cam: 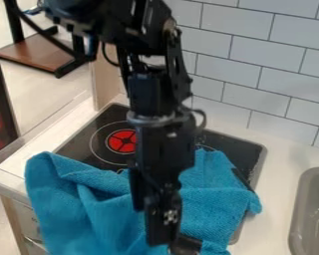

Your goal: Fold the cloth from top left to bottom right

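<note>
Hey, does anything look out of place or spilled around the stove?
Nothing looks spilled. The blue cloth stands out, though: it lies bunched and creased across the black stovetop, near the red burner, and at the left seems to droop past the edge of the counter.

The white tabletop [275, 214] carries 1 black cooktop [239, 149] with a red burner [121, 141]. 1 rumpled blue cloth [89, 199] drapes over its near part, reaching the tabletop's left edge. 1 gray sink [302, 199] sits inset at the right.
</note>
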